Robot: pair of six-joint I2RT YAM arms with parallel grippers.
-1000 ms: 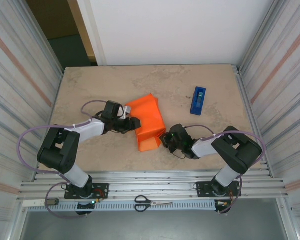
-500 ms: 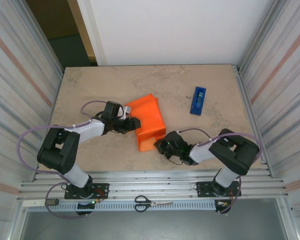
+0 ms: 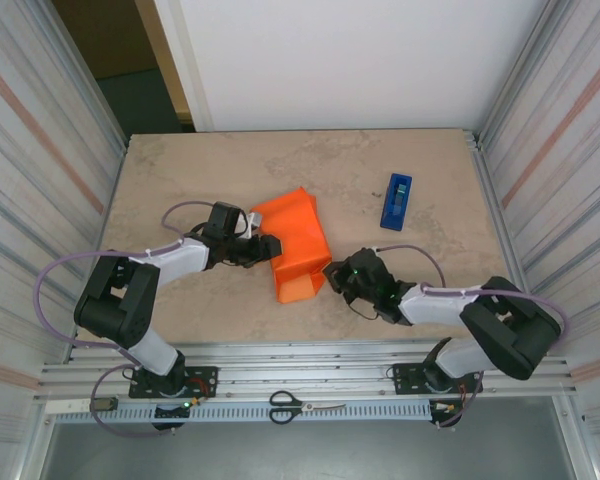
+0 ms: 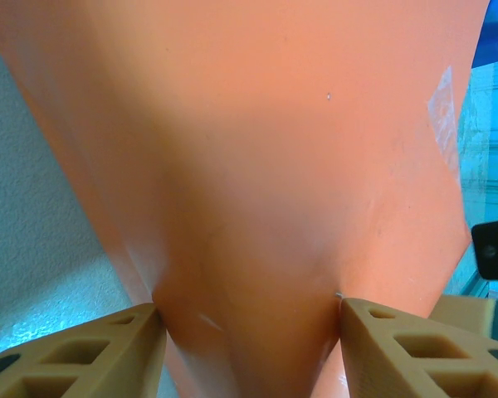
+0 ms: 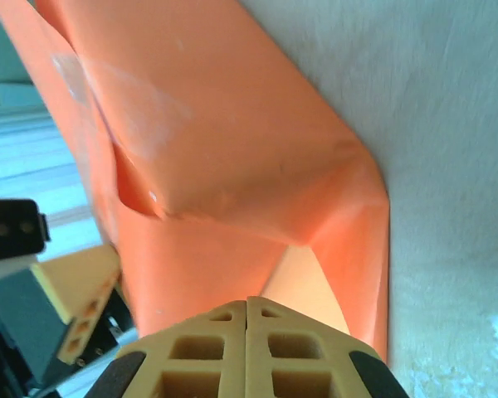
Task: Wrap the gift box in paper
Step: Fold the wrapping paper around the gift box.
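Orange paper (image 3: 296,235), folded into a long bundle, lies abt mid table (image 3: 200,170), one end toward the far edge, the other toward the near edge. Around it: blue tape dispenser (image 3: 396,200) well apart, toward the far right corner. Scissors (image 3: 305,405) are off the table, on the metal rail (image 3: 380,408) below the near edge, btw my two bases. My own arms crowd the paper: left forearm comes in from the left edge, right wrist sits at its near right end.

The gift box is hidden inside the wrap, so I can't see it. In the right wrist view the paper is pulled over a boxy corner, w/ a paler triangular flap (image 5: 303,282) at the near end.

Left fingers (image 3: 263,247) are part open around the paper's left side, and it bulges btw them. Right fingers (image 3: 330,274) are pressed together holding nothing, tips at the near-end fold; touching or not, can't tell.

Vs half a sec ago: right fingers have shifted a bit away from the near edge, and the elbow has swung out toward the near right corner. Left arm, paper and dispenser are unchanged.
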